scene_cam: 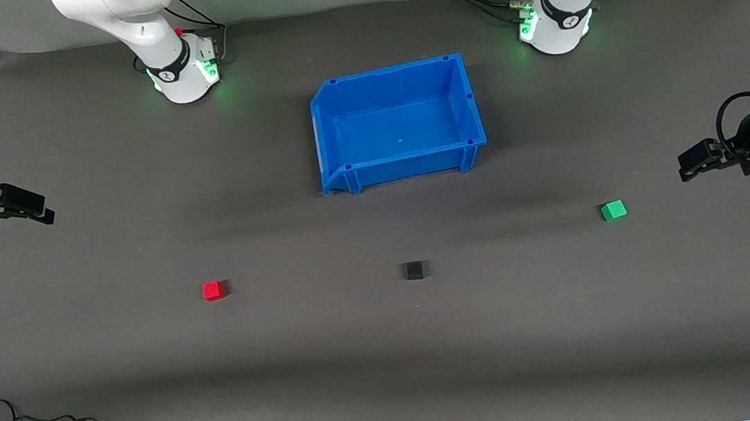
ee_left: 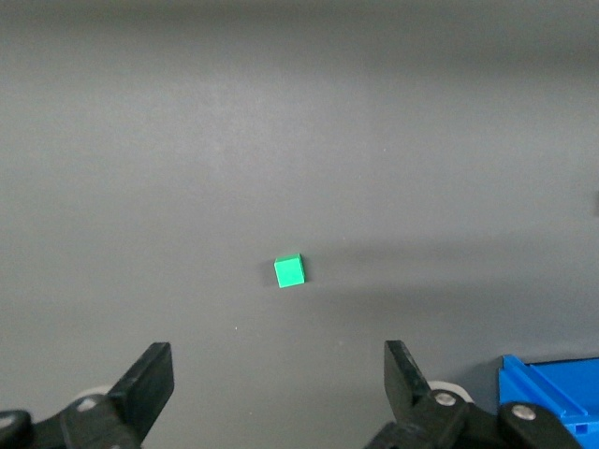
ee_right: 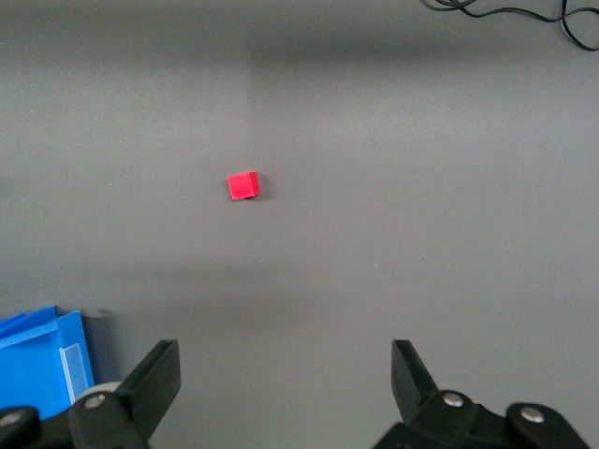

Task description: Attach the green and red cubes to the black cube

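Grey matting covers the whole worktop (scene_cam: 392,376), with a blue bin (scene_cam: 468,99) standing empty midway between the two arm bases. From my seat nothing has been joined yet: the three cubes lie well apart in a loose row nearer the camera than the bin. The black cube (scene_cam: 413,270) sits in the middle, the red cube (scene_cam: 213,290) toward the right arm's end, the green cube (scene_cam: 613,210) toward the left arm's end.

My left hand (ee_left: 279,393) hangs over bare mat at its own end of the worktop, fingers spread wide and empty, with the green cube plain in its wrist view. My right hand (ee_right: 285,388) hangs likewise at its end, spread and empty, looking down on the red cube.

I judge this the opening step: each hand has to go down to its cube, straddle it squarely and close. Such small cubes leave little margin, so I would line the fingers up with flat faces first.

Both hands are cut off at the front view's edges, but their fingertips show there as well as in the wrist views. The black cube barely stands out from the mat, and neither wrist view shows it.
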### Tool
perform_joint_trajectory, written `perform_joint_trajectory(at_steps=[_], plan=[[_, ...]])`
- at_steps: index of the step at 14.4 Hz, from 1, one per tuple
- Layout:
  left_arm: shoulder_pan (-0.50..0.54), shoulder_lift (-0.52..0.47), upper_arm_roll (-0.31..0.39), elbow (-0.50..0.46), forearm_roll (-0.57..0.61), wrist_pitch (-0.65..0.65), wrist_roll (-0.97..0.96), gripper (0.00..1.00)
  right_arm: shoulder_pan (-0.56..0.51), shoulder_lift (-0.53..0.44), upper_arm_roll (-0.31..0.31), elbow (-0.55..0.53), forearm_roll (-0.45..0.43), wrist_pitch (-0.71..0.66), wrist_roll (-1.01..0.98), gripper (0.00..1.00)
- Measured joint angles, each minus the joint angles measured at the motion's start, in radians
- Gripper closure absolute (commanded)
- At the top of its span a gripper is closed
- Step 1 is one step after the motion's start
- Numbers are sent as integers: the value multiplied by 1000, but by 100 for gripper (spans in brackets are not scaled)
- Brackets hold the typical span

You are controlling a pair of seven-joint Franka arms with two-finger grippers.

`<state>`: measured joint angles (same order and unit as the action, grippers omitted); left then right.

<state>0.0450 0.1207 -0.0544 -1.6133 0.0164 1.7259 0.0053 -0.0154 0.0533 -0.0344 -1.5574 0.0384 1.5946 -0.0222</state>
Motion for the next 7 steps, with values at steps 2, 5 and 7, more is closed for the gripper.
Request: perform_joint_trajectory(at_steps=[2, 5, 7], plan=[[0, 1, 0, 0, 0, -10, 0, 0, 0, 0, 0, 0, 0, 0, 0, 0], [0, 3, 0, 0, 0, -17, 0, 0, 0, 0, 0, 0, 0, 0, 0, 0], [1, 10, 3, -4, 0, -22, 0, 0, 0, 0, 0, 0, 0, 0, 1, 0]])
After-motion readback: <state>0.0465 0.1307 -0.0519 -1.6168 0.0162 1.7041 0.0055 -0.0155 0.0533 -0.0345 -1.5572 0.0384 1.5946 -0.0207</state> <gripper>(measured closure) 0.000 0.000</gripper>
